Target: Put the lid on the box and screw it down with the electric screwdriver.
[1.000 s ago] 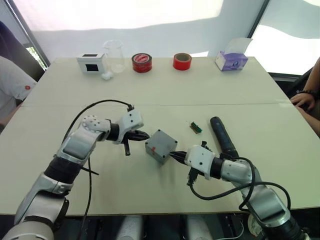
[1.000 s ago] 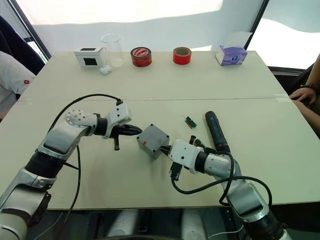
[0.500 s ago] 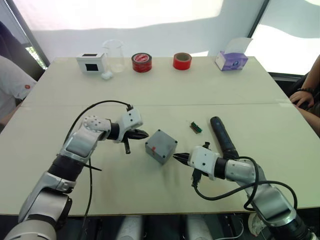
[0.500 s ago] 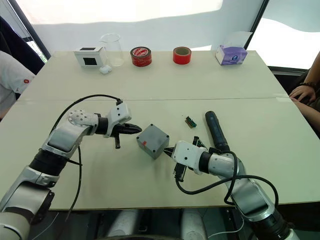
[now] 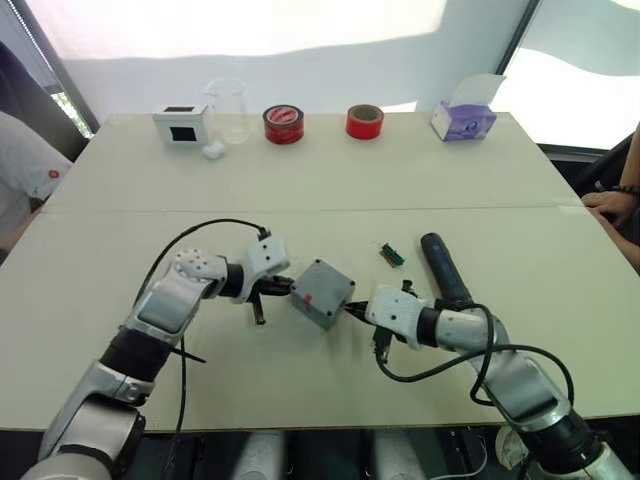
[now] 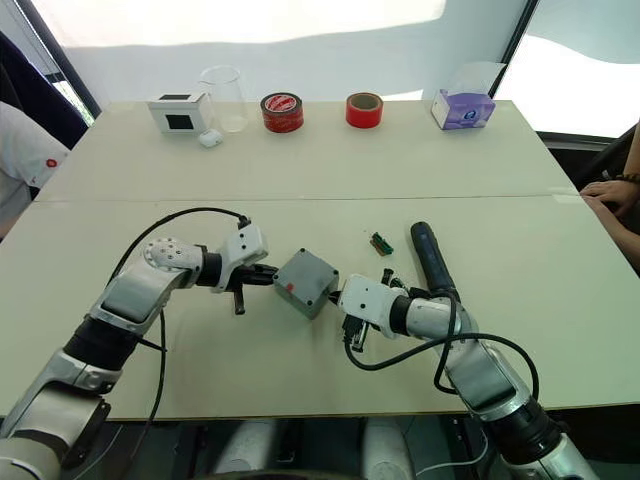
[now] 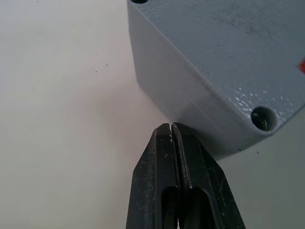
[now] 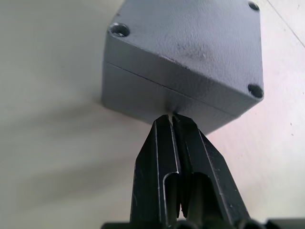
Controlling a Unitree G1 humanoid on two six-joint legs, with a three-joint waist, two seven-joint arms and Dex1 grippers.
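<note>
The lid sits on the box mid-bench. My left end effector and right end effector — both closed, empty — press opposite sides; I'd nudge gently, squaring the seams, with the electric screwdriver alongside.

Both arms are reaching low over the desk, bent at the elbows and pointing toward each other. The left gripper is holding its fingers pressed together, the tips pointing to the right. The right gripper is also keeping its fingers closed, tips pointing to the left. Black cables are looping over both wrists.
</note>
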